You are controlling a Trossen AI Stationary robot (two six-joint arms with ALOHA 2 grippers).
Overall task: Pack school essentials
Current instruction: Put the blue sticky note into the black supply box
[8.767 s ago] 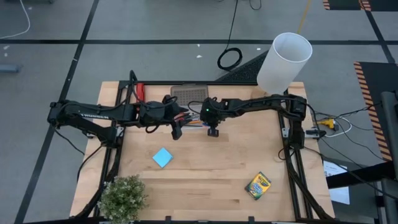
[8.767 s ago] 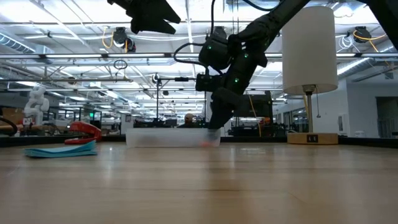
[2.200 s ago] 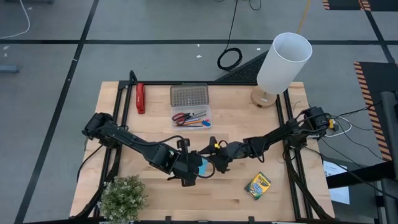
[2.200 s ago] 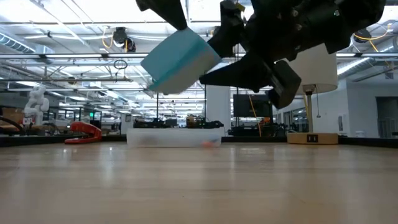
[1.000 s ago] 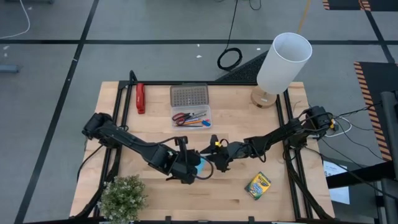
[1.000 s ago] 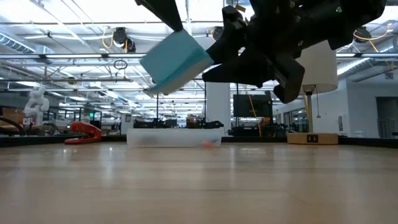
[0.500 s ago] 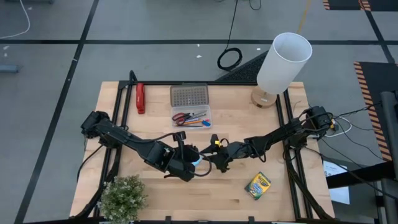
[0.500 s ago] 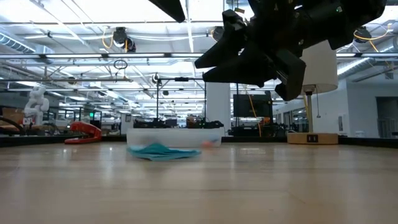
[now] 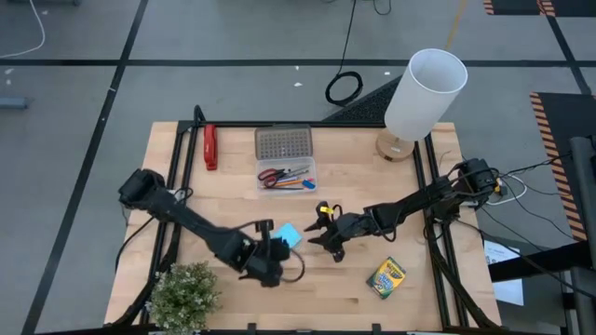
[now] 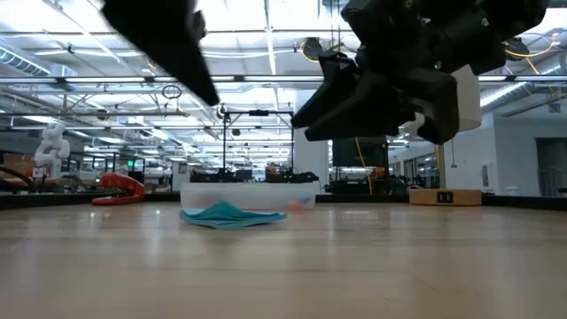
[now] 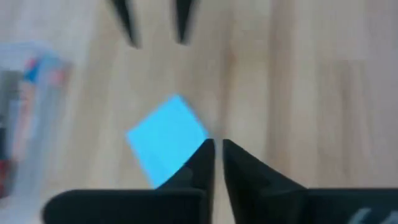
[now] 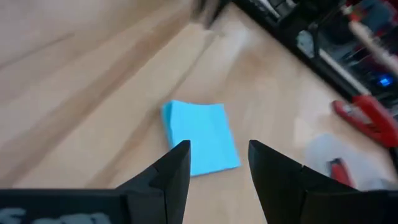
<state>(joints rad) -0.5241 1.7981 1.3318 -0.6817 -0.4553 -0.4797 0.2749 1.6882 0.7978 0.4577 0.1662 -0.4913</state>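
Two items unpacked: blue square note pad (image 9: 290, 234) beside clear plastic case (image 9: 286, 173), green-yellow crayon box (image 9: 385, 276) farther; left gripper (image 11: 215, 155) nearly closed, right gripper (image 12: 214, 163) partly open, both empty.

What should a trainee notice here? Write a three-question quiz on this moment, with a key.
1. True or false: the blue note pad lies on the table, held by neither hand.
2. Multiple choice: the right hand is A) open, B) shut and empty, C) shut on the note pad.
3. Fill in: the left hand, just beside the pad, is ____ and empty.

Key: 1 true; 2 A; 3 shut.
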